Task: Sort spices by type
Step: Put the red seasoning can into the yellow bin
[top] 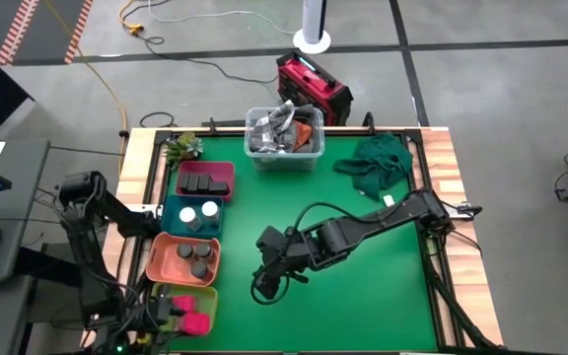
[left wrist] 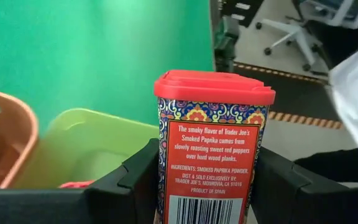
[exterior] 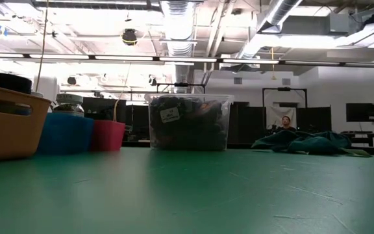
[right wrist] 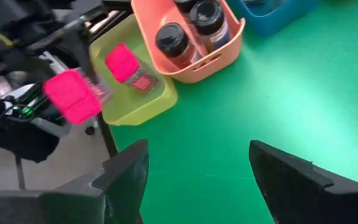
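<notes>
- Left gripper (left wrist: 207, 186): I see its fingers clamping a red-lidded rectangular paprika tin (left wrist: 211, 149) above the yellow-green plastic tray (top: 203, 301), which already holds one pink-red-lidded box (right wrist: 129, 70).
- Orange plastic tray (top: 158, 258): dark round jars (top: 198, 260).
- Right gripper (right wrist: 197, 174): parted, empty, over green mat (top: 363, 296).

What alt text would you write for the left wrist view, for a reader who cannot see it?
The left end effector grips a red-lidded smoked paprika tin upright between its dark fingers. Behind it sit a yellow-green tray and the edge of an orange tray on the green table.
</notes>
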Robot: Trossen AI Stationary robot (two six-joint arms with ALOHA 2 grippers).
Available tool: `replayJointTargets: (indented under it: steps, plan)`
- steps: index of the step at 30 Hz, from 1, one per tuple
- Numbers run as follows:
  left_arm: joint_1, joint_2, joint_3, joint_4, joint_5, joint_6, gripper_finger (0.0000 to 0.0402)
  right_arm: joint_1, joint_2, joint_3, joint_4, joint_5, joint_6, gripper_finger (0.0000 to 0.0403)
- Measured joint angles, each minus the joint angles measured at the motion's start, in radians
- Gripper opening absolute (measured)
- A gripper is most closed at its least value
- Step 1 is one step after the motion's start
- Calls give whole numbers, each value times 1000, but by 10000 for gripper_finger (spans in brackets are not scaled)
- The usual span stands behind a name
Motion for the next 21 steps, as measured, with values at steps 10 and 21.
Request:
replayJointTargets:
  steps: [10,21]
  plan:
    - [0,9,0,-187,-1,-82,190,31,0,0,3,-1,4,302]
    - [1,46,0,-230,-6,-96,190,44,-1,0,3,-2,24,302]
